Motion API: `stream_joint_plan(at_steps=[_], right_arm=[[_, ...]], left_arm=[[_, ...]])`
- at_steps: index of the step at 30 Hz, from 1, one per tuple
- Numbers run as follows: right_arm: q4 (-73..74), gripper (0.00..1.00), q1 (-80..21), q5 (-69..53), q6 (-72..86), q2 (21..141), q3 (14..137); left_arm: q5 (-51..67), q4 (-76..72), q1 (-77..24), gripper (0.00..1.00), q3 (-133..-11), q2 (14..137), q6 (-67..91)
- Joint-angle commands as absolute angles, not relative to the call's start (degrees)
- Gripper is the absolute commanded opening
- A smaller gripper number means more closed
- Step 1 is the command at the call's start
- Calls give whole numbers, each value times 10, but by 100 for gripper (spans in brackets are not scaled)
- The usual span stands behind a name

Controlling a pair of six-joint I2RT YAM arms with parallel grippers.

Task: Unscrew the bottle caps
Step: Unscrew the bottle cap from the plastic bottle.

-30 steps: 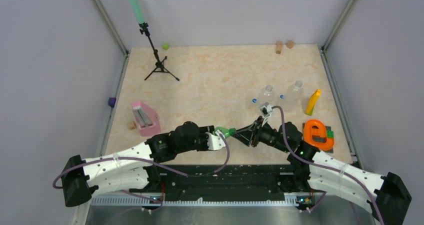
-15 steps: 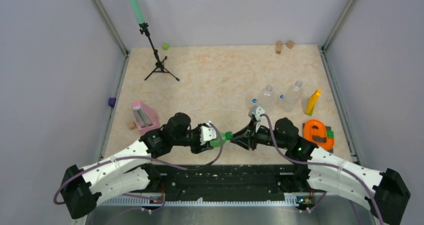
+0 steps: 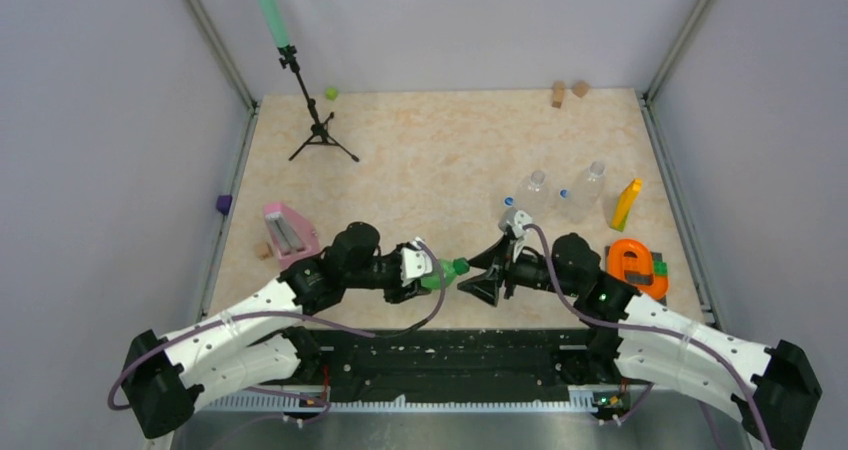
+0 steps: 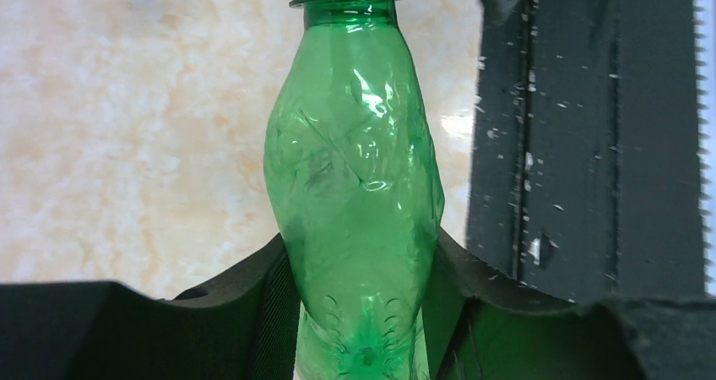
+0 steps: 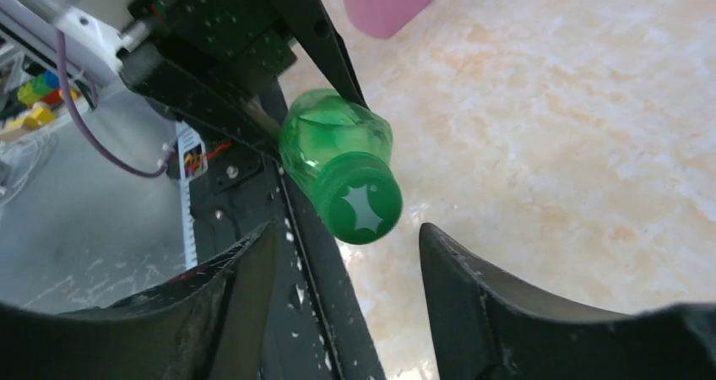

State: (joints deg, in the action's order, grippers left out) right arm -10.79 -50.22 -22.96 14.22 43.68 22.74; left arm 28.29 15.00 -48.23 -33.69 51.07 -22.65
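My left gripper [image 3: 428, 274] is shut on the translucent green bottle [image 4: 355, 186] near its base and holds it level above the table's near edge, neck pointing right. Its dark green cap [image 5: 358, 204] is on the neck and also shows in the top view [image 3: 458, 267]. My right gripper [image 3: 474, 281] is open, its fingers [image 5: 473, 279] spread either side of the cap and a little short of it, touching nothing. Two clear bottles [image 3: 535, 190] [image 3: 586, 189] stand at the right, uncapped. Two blue caps [image 3: 508, 201] [image 3: 564, 194] lie beside them.
A yellow block [image 3: 626, 204] and an orange ring-shaped thing [image 3: 635, 266] are at the right. A pink holder [image 3: 289, 236] lies at the left, a tripod [image 3: 318, 130] at the back left. A lime-green lump [image 3: 330, 94] and wooden blocks [image 3: 567, 92] are at the far edge.
My left gripper has turned the green bottle a little, almost in place. My right gripper has stayed almost in place and has opened in front of the cap.
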Motion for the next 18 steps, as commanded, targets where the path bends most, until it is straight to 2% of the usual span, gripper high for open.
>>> stream_joint_plan(at_steps=[1,5,11,13,15,18], right_arm=[[-191,64,-507,-172,246,400,218],[-184,64,-507,-92,313,392,219],[-160,58,-506,-70,347,414,233],[-162,52,-506,-69,351,421,233],[-168,40,-506,-69,354,426,230],[-171,38,-506,-75,354,430,229]], left_arm=[[193,90,-500,0,-356,520,-260],[113,94,-536,0,-353,521,-295],[49,78,-570,0,-345,512,-313],[47,71,-574,0,-338,504,-316],[42,66,-578,0,-334,496,-318],[37,64,-581,0,-329,486,-318]])
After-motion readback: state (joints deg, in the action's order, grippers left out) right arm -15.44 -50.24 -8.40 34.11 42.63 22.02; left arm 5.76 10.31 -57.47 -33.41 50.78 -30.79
